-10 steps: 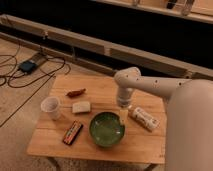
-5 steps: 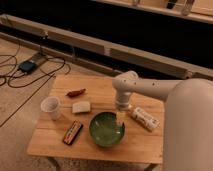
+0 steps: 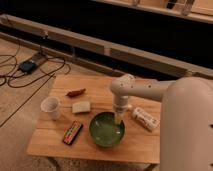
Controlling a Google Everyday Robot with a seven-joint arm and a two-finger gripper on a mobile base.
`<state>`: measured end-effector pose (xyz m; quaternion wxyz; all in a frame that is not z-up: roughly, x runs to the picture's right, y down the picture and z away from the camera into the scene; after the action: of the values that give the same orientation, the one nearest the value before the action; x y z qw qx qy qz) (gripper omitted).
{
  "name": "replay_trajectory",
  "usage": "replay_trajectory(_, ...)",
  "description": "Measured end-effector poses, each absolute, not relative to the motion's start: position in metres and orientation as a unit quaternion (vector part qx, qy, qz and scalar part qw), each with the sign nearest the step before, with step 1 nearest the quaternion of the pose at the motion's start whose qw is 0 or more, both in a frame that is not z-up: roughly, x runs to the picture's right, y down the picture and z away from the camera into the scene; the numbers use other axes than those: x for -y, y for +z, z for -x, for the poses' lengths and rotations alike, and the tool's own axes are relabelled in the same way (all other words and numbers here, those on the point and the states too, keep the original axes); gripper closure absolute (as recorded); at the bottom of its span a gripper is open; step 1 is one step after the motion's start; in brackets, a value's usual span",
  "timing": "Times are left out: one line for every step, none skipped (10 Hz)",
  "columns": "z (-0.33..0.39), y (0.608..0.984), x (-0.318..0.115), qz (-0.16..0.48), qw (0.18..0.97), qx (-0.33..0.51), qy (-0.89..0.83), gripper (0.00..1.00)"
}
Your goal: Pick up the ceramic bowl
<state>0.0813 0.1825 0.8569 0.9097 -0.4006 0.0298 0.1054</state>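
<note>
The ceramic bowl [image 3: 106, 130] is wide, round and glossy green with a paler inside. It sits on the wooden table [image 3: 135, 145] near the front middle. My gripper [image 3: 119, 118] hangs from the white arm and reaches down to the bowl's far right rim. Its tips sit at or just inside the rim.
A white cup [image 3: 50, 107] stands at the table's left. A pale block [image 3: 81, 107] and a reddish-brown item [image 3: 76, 92] lie left of the bowl. A dark flat bar [image 3: 73, 133] lies front left. A white packet [image 3: 145, 119] lies right of the bowl. Cables [image 3: 30, 67] lie on the floor.
The arm has moved down, bringing the gripper from above the table behind the bowl to the bowl's far right rim. The bowl has not moved.
</note>
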Motion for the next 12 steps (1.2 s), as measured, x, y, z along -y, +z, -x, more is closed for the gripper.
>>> replay_trajectory(-0.079,0.856,-0.185,0.403,0.909,-0.028,0.106,0.72)
replay_trajectory(-0.078,0.853,-0.187,0.407,0.906,-0.026,0.109,0.82)
replay_trajectory(-0.076,0.848,-0.189,0.419,0.901,-0.019,0.113,0.94)
replay_trajectory(-0.074,0.843,-0.19,0.432,0.894,-0.01,0.119,0.98)
replay_trajectory(-0.072,0.837,-0.19,0.449,0.884,0.002,0.13,1.0)
replay_trajectory(-0.07,0.828,-0.187,0.476,0.867,0.023,0.145,1.0)
replay_trajectory(-0.07,0.824,-0.183,0.494,0.856,0.035,0.151,1.0)
replay_trajectory(-0.073,0.819,-0.176,0.52,0.84,0.046,0.15,1.0)
replay_trajectory(-0.074,0.816,-0.169,0.546,0.824,0.057,0.142,1.0)
replay_trajectory(-0.075,0.813,-0.162,0.567,0.811,0.061,0.127,1.0)
replay_trajectory(-0.076,0.813,-0.157,0.586,0.8,0.062,0.111,1.0)
replay_trajectory(-0.076,0.814,-0.149,0.601,0.791,0.062,0.093,1.0)
